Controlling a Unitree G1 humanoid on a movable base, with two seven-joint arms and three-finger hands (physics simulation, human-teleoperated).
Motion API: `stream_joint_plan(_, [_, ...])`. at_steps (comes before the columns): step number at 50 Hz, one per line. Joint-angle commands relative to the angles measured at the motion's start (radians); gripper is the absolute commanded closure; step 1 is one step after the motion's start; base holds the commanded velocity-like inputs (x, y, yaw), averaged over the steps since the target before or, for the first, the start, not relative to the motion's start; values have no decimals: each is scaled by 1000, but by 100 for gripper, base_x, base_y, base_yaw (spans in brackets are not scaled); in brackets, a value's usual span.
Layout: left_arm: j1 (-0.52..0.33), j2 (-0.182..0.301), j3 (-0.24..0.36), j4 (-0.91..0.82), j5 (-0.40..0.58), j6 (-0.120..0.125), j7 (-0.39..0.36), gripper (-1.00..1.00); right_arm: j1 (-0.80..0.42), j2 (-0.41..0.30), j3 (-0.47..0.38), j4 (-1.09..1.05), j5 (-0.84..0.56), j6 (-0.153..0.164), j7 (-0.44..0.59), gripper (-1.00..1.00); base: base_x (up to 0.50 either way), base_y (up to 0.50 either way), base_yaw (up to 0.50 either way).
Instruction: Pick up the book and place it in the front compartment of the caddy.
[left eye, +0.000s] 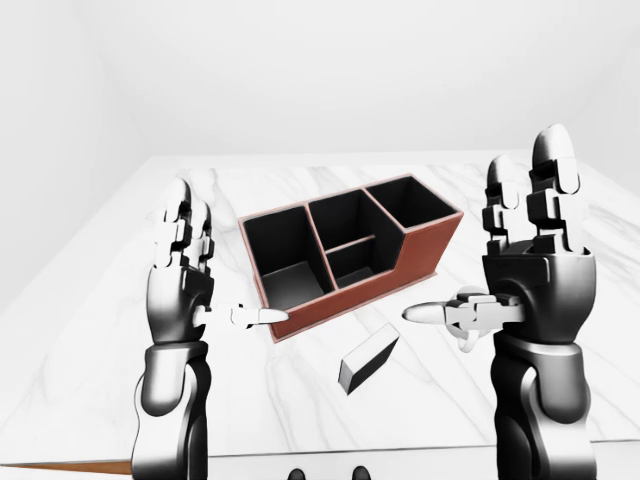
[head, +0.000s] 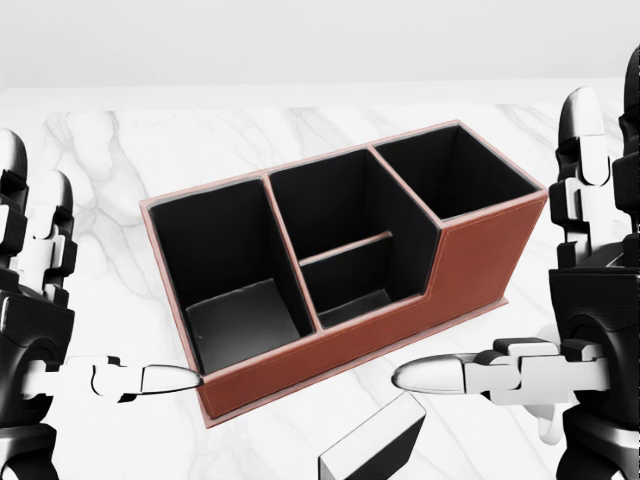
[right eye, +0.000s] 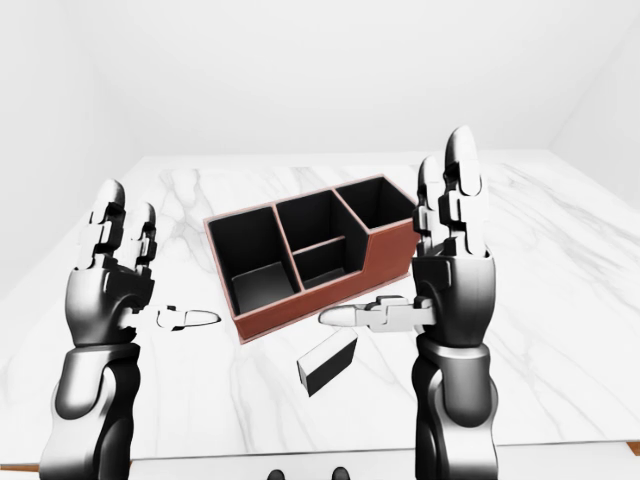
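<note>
Left hand (left eye: 178, 270): I am holding it raised with the fingers extended upward and the thumb pointing inward; it is spread wide and gripping nothing.

Right hand (left eye: 535, 255): I am holding it in the same upright pose, fingers splayed, thumb reaching toward the centre; it is carrying nothing.

Book (left eye: 368, 360): it is standing on the marble table (left eye: 90, 340), just below the caddy's low wall in the left-eye view, clear of both hands. In the head view only its upper part is showing at the bottom edge.

Caddy (head: 350, 290): it is standing at a slant on the table, all compartments looking empty. I am judging the low, small section in the middle to be the front compartment, though the pictures are not settling that.

Step in hand: I am judging that the approach is under way and the grasp is not yet begun.

Risk, visibility: the book is sitting at the head view's lower limit, so I am risking a blind reach.

Risk, grasp: the book is standing upright and thin; a shallow pinch is likely to slide it or knock it against the caddy.

Risk, mug: a white mug (head: 548, 425) is partly hiding behind the right hand, where a sideways sweep may be tipping it.
</note>
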Motion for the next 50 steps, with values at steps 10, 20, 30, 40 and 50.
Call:
stream_joint_plan(10, [-2, 1, 2, 3, -1, 0, 0, -100, 11, 2, 14, 11, 4, 0, 5, -100, 18, 0, 0])
stream_joint_plan(20, [-5, 2, 6, -3, -5, 0, 1, -100, 1, 4, 35, 7, -58, 0, -6, -100, 4, 0, 0])
stream_joint_plan(30, [-9, 4, 9, -3, -8, 0, 2, -100, 0, 6, 38, 12, -68, 0, -1, -100, 0, 0, 0])
stream_joint_plan(40, [-13, 6, 14, 0, -9, 0, 1, -100, 4, 0, 53, 38, -93, 0, 5, -100, 20, 0, 0])
stream_joint_plan(50, [-13, 6, 13, 6, -9, 0, 2, -100, -33, -13, 16, 42, -111, 0, 21, -100, 0, 0, 0])
